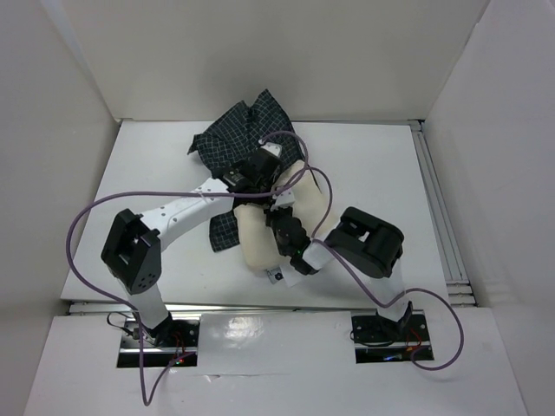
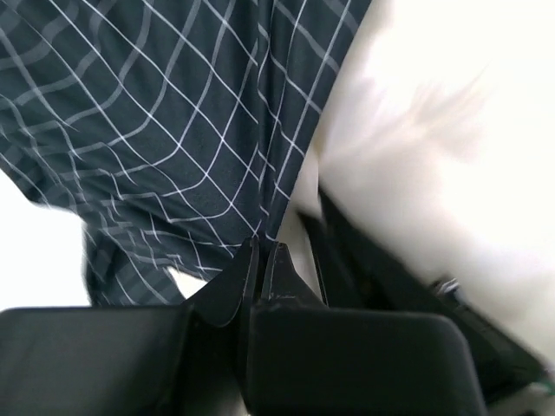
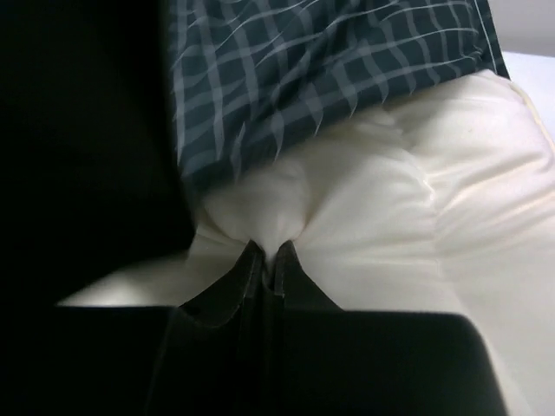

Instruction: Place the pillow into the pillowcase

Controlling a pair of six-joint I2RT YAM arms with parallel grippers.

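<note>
Nearest the overhead lens are the two arm bases at the bench's near edge, the left base [image 1: 147, 334] with a purple cable [image 1: 82, 230] looping out to its side. From there the left arm [image 1: 178, 212] reaches up and inward to the middle of the bench [image 1: 373, 165]. Its left pincer [image 1: 251, 173] is pressed together, and its own wrist view shows the tips [image 2: 263, 251] pinching a fold of the pillowcase [image 2: 173, 113].

That dark checked pillowcase [image 1: 234, 139] lies bunched toward the far middle of the bench, and a second patch of it shows just left of the pillow (the left arm covers what lies between).

The cream pillow [image 1: 256, 243] lies near the centre, just nearer than the bunched cloth, with its white tag [image 1: 276, 274] at the near end. In the right wrist view the pillowcase [image 3: 303, 69] drapes over the pillow's [image 3: 416, 217] far part.

The right pincer [image 1: 276, 221] sits on top of the pillow with its jaws pressed together, nipping a puckered tuck of the cream fabric [image 3: 265, 251]. Behind it the right arm [image 1: 368, 243] folds back toward its own base [image 1: 381, 329].
</note>
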